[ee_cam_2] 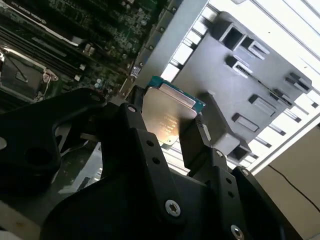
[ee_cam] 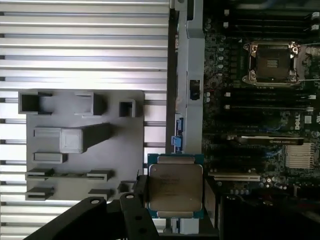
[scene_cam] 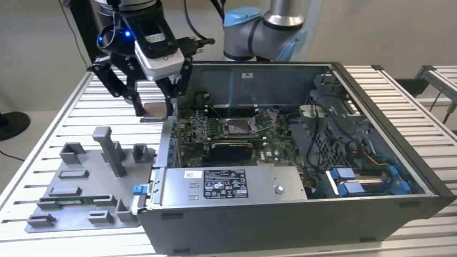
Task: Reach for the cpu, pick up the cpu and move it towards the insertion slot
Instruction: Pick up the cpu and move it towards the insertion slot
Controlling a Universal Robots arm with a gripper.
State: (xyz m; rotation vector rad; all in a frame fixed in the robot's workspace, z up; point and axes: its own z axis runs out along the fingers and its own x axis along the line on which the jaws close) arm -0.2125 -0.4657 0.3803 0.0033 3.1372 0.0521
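Exterior view: showed the gripper [scene_cam: 153, 110] raised over the slatted table [scene_cam: 64, 101], just outside the open computer case [scene_cam: 371, 160] at its wall on the exterior view's left. Held the cpu [ee_cam: 175, 192] pinched between narrow black fingers [ee_cam_2: 150, 150], silvery face flat and clear of any surface, as seen in both wrist views. Hung over the case wall's edge, beside the grey fixture [ee_cam: 85, 145] lying on the table.

Judged as the carry step: pick-up done, cpu lifted, travel toward the insertion slot [ee_cam: 272, 62] under way. Lay well apart from the cpu, that slot, out on the motherboard [scene_cam: 236, 134], frame open and dark centre bare. Called, by judgement, for a sideways pass over the case wall with the plate kept level, then alignment above the socket.

Inside the case: motherboard, a labelled metal box [scene_cam: 228, 184] along the front, tangled cables and blue clips [scene_cam: 357, 179] on the exterior view's right. Held in one fixture recess: a thin green memory stick [scene_cam: 75, 199].
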